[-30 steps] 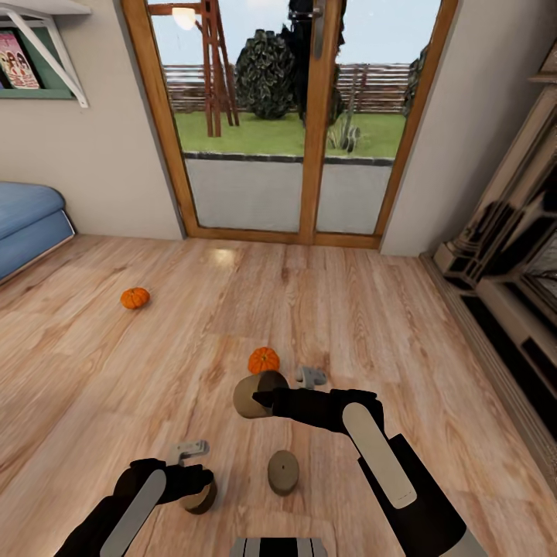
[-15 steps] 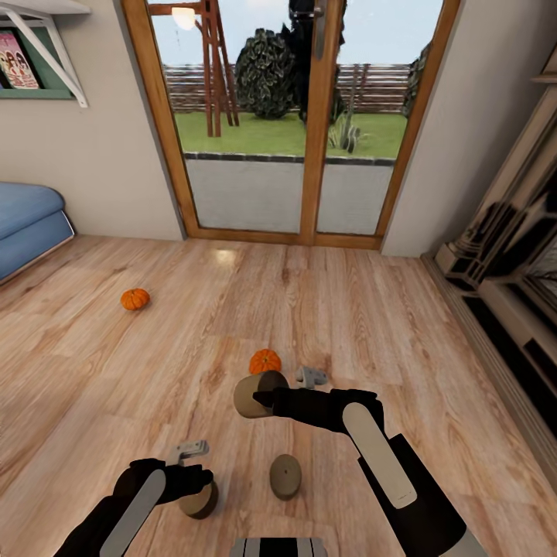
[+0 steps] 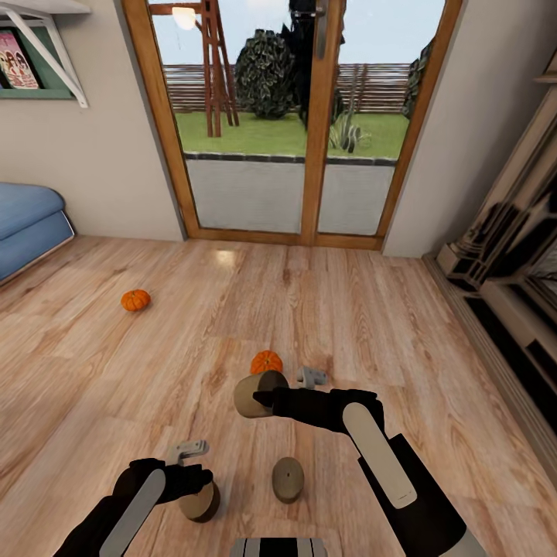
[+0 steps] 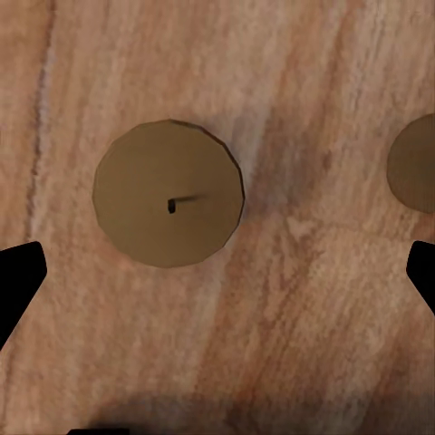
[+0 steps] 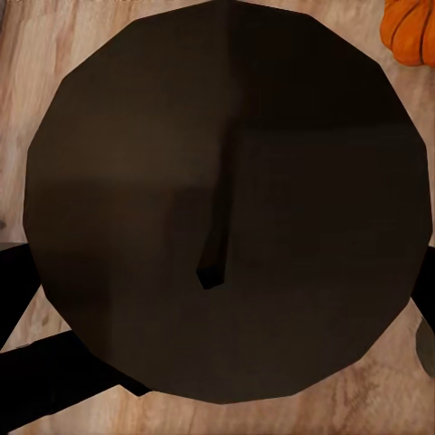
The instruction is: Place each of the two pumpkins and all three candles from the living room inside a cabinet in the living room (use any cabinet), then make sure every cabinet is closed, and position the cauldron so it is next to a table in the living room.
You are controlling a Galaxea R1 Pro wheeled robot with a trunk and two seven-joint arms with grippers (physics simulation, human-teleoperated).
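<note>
My right gripper (image 3: 259, 398) is shut on a tan candle (image 3: 249, 396) and holds it tipped on its side above the floor; in the right wrist view the candle's dark flat top (image 5: 227, 208) sits between the fingers. My left gripper (image 3: 193, 480) hangs open over a second candle (image 3: 201, 501) that stands on the floor; the left wrist view looks straight down on this candle (image 4: 169, 193), with the fingertips (image 4: 18, 281) wide apart. A third candle (image 3: 287, 480) stands on the floor between the arms. One pumpkin (image 3: 266, 361) lies just beyond the held candle, another pumpkin (image 3: 135, 300) at the far left.
Glass doors in a wooden frame (image 3: 313, 124) close off the far wall. A blue sofa (image 3: 27, 224) is at the left. A pale fireplace surround with a dark hearth (image 3: 503, 271) runs along the right wall. Wooden floor (image 3: 371, 309) spreads all around.
The whole picture has shifted slightly, so floor objects sit a little lower in view. Both arms keep their pose, and the right gripper still holds its candle.
</note>
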